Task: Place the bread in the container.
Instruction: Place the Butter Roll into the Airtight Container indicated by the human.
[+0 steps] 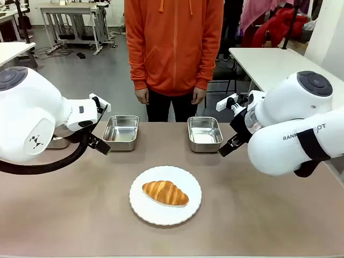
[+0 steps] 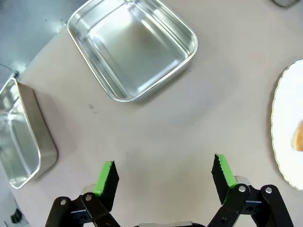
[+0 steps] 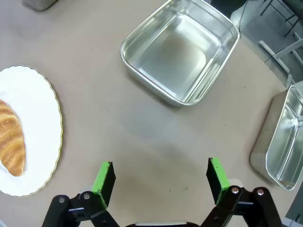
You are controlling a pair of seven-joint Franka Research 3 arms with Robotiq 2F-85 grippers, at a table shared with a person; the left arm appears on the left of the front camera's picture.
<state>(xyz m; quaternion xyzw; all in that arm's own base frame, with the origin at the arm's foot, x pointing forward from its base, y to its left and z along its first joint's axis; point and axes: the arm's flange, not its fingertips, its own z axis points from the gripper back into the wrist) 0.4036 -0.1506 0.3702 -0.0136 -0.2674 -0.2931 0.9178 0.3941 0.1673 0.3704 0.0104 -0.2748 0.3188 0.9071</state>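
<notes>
Looking at this one, nothing has been picked up yet: the croissant (image 1: 165, 193) sits in the middle of the white plate (image 1: 141, 208) on the near side of the table (image 1: 269, 220), apart from every tray. Both arms hang back over the tabletop. The left gripper (image 2: 164, 164) has its green pads spread wide with nothing between them, and the right gripper (image 3: 160, 165) is just as wide and just as empty. Each one looks down on bare table, with the left-hand tray (image 1: 121, 131) ahead of the left gripper and the right-hand tray (image 1: 205, 134) ahead of the right gripper. There's another tray further out on each side too (image 2: 19, 137) (image 3: 284, 142). The person (image 1: 173, 48) stands at the far edge with hands down, not involved. My worries from here: the crust looks glossy and curved, so a pinch near a tapered end could let it swing or slip out, and too hard a squeeze would probably crush it. The plate may slide if a finger catches its scalloped rim. The trays look light and shallow, so a clumsy drop could nudge one or leave the croissant hanging over the rim. And with identical trays around, picking the wrong one seems easy.
</notes>
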